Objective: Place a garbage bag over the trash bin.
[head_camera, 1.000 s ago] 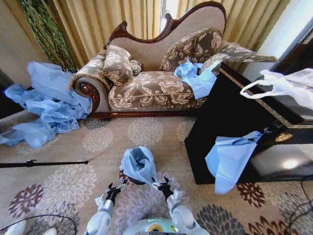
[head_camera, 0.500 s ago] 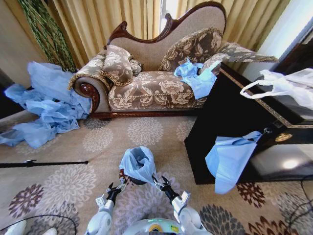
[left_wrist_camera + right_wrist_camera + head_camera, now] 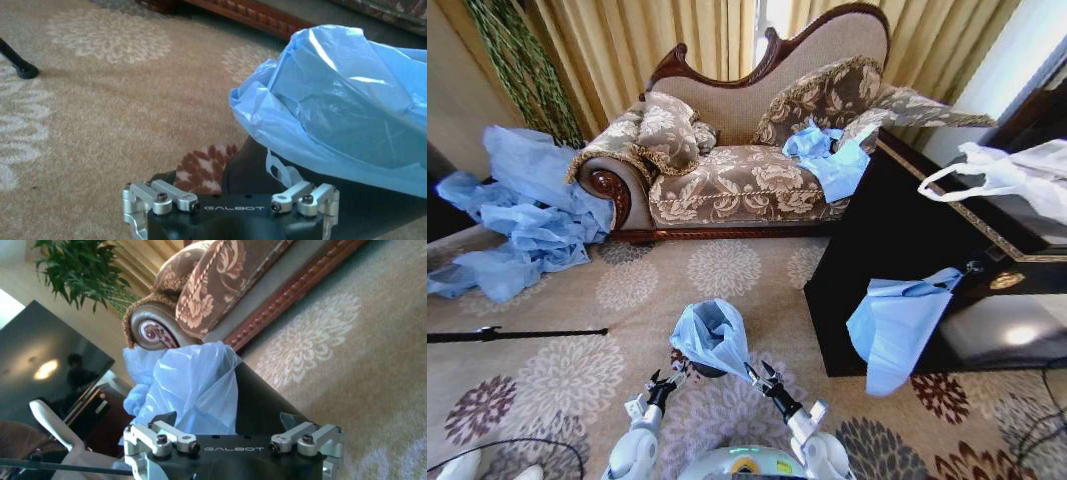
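On the carpet straight in front of the robot stands the bin (image 3: 699, 366), and the bag (image 3: 712, 335) sits over its top, bunched up and rising above the rim. You have one gripper on each side of it: the left gripper (image 3: 663, 384) at the bin's left near side, the right gripper (image 3: 765, 380) at its right near side, both low, at about the height of the bin's wall. The bag lies ahead of and between them, so each arm must reach inward and a little upward to meet the plastic.

In the left wrist view the bag (image 3: 340, 105) hangs over the black wall of the bin (image 3: 253, 167) just beyond the left gripper (image 3: 230, 192); its jaws stand apart and hold nothing. In the right wrist view the right gripper (image 3: 230, 426) is spread too, with the bag (image 3: 193, 385) and the dark wall of the bin (image 3: 257, 400) between and just beyond its fingers, but not pinched as far as you can see.

Both arms look about equally near. I judge that the bag is already pulled down around the rim; the loose edge falls lower on the right side, so that side seems easier to take first
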Available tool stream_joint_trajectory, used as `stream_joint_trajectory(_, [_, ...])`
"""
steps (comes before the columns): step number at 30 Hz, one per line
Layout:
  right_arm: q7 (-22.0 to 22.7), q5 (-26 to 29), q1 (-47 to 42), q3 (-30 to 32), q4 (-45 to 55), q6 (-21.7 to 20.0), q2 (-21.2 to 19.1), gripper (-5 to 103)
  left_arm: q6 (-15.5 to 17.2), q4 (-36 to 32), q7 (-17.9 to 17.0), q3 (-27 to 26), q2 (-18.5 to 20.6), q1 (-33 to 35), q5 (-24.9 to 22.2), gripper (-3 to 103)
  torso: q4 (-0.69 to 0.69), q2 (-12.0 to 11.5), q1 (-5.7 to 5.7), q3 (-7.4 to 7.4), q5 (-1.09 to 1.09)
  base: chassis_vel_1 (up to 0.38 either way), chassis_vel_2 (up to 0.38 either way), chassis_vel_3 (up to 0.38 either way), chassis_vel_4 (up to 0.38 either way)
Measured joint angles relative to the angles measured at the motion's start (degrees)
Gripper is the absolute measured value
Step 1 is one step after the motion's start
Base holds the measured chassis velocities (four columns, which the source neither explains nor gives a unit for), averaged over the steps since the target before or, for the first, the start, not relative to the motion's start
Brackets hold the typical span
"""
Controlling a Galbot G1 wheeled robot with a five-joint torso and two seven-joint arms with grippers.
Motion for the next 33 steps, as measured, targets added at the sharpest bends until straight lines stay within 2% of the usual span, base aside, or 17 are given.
stream_joint_trajectory(6, [-0.63,1.16,-1.07,1.51,0.83,-0.99,-1.42,100,0.05,-0.11,-0.01,0.19,0.12,-0.07,0.17,100,0.00,0.00,0.00,0.00,-0.01,0.000,0.000,0.000,0.000])
stream_joint_trajectory(11, [-2.54,-0.42,-1.35,2.47,-1.15,-0.29,-1.77,100,0.05,-0.22,0.00,0.58,0.03,-0.05,0.42,100,0.00,0.00,0.00,0.00,-0.01,0.000,0.000,0.000,0.000])
stream_joint_trajectory(16, [-1.20,-1.45,-1.54,2.67,-1.19,0.13,-2.02,100,0.37,-1.38,-0.05,0.66,0.07,0.42,0.50,100,0.00,0.00,0.00,0.00,0.00,0.000,0.000,0.000,0.000])
stream_joint_trajectory(19, [4.09,-6.96,-0.68,3.49,-2.12,1.93,-2.55,100,3.16,-4.99,-2.05,-0.69,-0.01,2.26,0.69,100,0.00,0.00,0.00,0.00,-0.02,0.000,0.000,0.000,0.000])
stream_joint_trajectory(21, [4.36,-7.32,-0.57,3.53,-2.32,2.18,-2.57,100,3.57,-5.50,-2.20,-1.00,-0.01,2.57,0.70,100,0.00,0.00,0.00,0.00,-0.01,0.000,0.000,0.000,0.000])
stream_joint_trajectory(22, [5.90,-9.05,-0.21,3.72,-3.02,2.98,-2.64,100,5.39,-7.69,-3.01,-2.38,0.10,4.33,0.91,100,0.00,0.00,0.00,0.00,0.01,0.000,0.000,0.000,0.000])
stream_joint_trajectory(25, [6.63,-9.58,-0.12,3.72,-3.07,3.21,-2.64,100,6.75,-9.25,-3.59,-3.60,0.20,5.86,1.59,100,0.00,0.00,0.00,0.00,-0.02,0.000,0.000,0.000,0.000])
stream_joint_trajectory(27, [7.65,-10.04,-0.17,3.48,-2.73,3.49,-2.61,100,7.39,-13.49,-3.68,-7.13,-0.32,9.63,2.25,100,0.01,0.00,0.00,0.00,-0.02,0.000,0.000,0.000,0.000])
stream_joint_trajectory(28, [7.65,-10.04,-0.17,3.48,-2.73,3.49,-2.61,100,7.39,-13.49,-3.68,-7.13,-0.32,9.63,2.25,100,0.01,0.00,0.00,0.00,-0.02,0.000,0.000,0.000,0.000])
stream_joint_trajectory(30, [7.93,-10.39,-0.34,3.25,-2.04,3.67,-2.74,100,7.72,-19.67,-3.35,-9.49,-0.97,12.52,1.71,100,0.01,0.00,0.00,0.00,0.00,0.000,0.000,0.000,0.000])
stream_joint_trajectory(32, [8.25,-10.73,-0.55,2.94,-1.36,3.67,-2.98,100,10.21,-26.13,-3.79,-9.84,-0.83,14.09,0.02,100,0.01,0.00,0.00,0.00,-0.01,0.000,0.000,0.000,0.000])
stream_joint_trajectory(33, [8.25,-10.73,-0.55,2.94,-1.36,3.67,-2.98,100,10.21,-26.13,-3.79,-9.84,-0.83,14.09,0.02,100,0.01,0.00,0.00,0.00,-0.01,0.000,0.000,0.000,0.000])
